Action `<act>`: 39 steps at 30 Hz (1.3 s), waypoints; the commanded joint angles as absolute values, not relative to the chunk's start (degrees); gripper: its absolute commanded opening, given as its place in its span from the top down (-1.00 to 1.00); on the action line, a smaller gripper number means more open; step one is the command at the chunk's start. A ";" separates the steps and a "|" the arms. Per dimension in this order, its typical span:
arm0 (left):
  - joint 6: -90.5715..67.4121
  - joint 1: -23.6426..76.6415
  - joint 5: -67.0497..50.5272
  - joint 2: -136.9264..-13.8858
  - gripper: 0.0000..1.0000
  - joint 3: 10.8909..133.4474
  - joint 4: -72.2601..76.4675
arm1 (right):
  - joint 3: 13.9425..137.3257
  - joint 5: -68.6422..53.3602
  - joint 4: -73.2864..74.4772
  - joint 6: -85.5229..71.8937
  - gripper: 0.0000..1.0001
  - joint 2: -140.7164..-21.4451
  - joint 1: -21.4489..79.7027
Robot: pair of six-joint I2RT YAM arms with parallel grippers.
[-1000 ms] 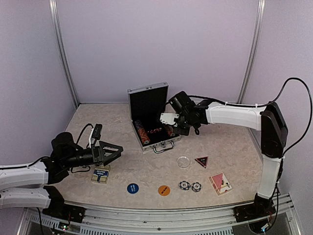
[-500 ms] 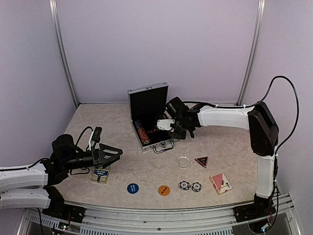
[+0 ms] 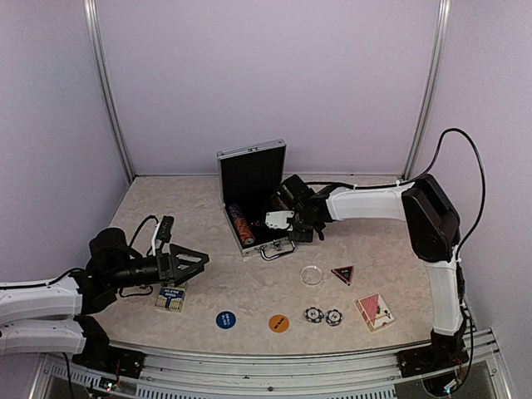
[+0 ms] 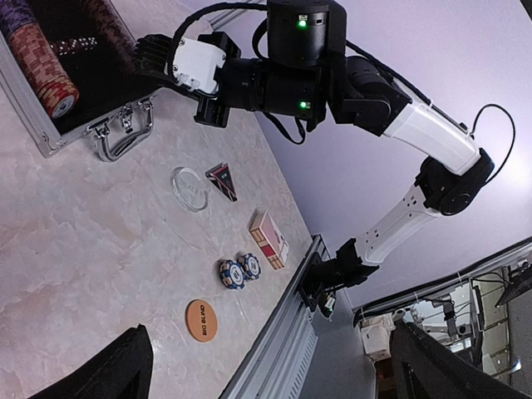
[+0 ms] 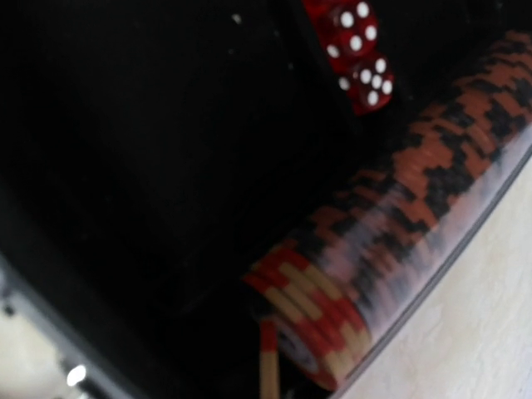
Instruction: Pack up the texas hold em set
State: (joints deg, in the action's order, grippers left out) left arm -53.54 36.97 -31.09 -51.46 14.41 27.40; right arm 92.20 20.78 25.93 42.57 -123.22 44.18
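- Right gripper point(image 3: 288, 219): jaws fully closed, tip lowered into the right side of the briefcase point(image 3: 252, 170). Whether it pinches a chip cannot be told.
- Right wrist view: the tip sits over the right chip row point(image 5: 374, 241), close to two red dice point(image 5: 359, 51).
- Judged step: seating chips in that row. Press lightly along the row's groove, stay off the dice, and avoid shoving the case.
- Briefcase: open, lid upright, mid-tabletop toward the far edge. A second chip row point(image 3: 241, 224) lies at its left side.
- Left gripper point(image 3: 202, 259): jaws wide, holding nothing, above the blue card deck point(image 3: 170, 298) toward the near left corner.
- Not yet packed, along the near edge: blue disc point(image 3: 225, 319), orange disc point(image 3: 279, 322), two small stacks of chips point(image 3: 313, 314), red card deck point(image 3: 374, 310).
- The clear disc point(image 3: 312, 274) and dark triangle point(image 3: 342, 273) lie between these and the case.
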 commanded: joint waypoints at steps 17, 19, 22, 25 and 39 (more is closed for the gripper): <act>-53.49 35.68 -31.85 -55.03 -0.98 14.68 31.10 | 94.17 26.81 23.16 43.18 0.34 -124.57 43.31; -53.49 35.64 -31.87 -55.17 -0.98 14.68 31.28 | 93.98 27.59 22.59 43.34 0.34 -123.93 43.32; -53.59 35.67 -31.83 -55.45 -0.98 14.63 31.66 | 93.43 29.27 20.95 43.75 0.33 -123.01 43.30; -53.77 35.68 -31.81 -55.61 -0.98 14.50 31.93 | 92.85 30.92 19.27 44.11 0.32 -122.49 43.29; -53.92 35.53 -29.00 -55.46 -0.98 15.40 28.59 | 94.48 24.94 20.74 36.14 -0.11 -119.80 42.93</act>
State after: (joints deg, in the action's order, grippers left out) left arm -53.82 36.03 -30.96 -55.55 14.41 30.35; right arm 93.47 30.06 19.18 41.58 -124.68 43.64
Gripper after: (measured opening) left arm 0.990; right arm 0.483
